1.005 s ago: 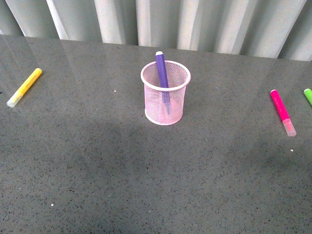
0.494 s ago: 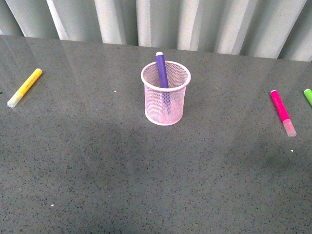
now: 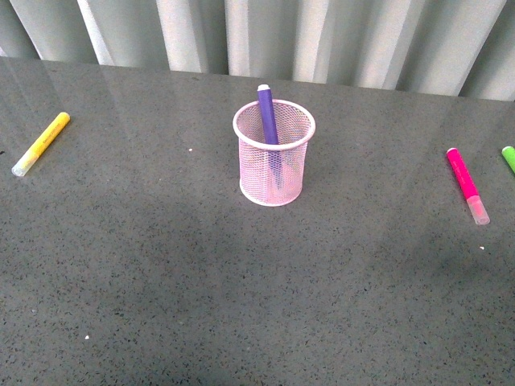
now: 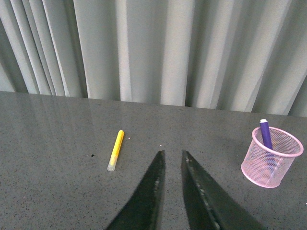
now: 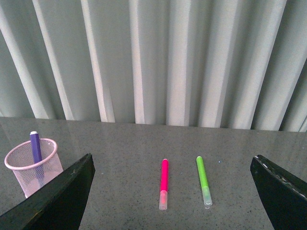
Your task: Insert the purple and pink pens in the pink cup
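Well, nothing has shifted: the purple pen (image 3: 266, 117) stands in the pink cup (image 3: 273, 173), the pink pen (image 3: 465, 181) lies on the counter (image 3: 161, 265) beside the green pen (image 3: 508, 158); left fingers (image 4: 148, 191) narrow, empty, right fingers (image 5: 62, 196) wide, empty.

The table (image 3: 161, 265) is seen as dark grey speckled stone, smooth, with a soft sheen that mirrors the curtain (image 3: 265, 36) toward the upper edge. That curtain appears as matt pleated cloth. The pink cup (image 3: 273, 165) is made of fine wire mesh, coated matt pink, with a solid rim. The purple pen (image 3: 264, 108), pink pen (image 3: 461, 175), yellow marker (image 3: 42, 143) and green marker (image 3: 508, 158) look like smooth plastic. Clear translucent caps are seen on the pink and yellow ones.
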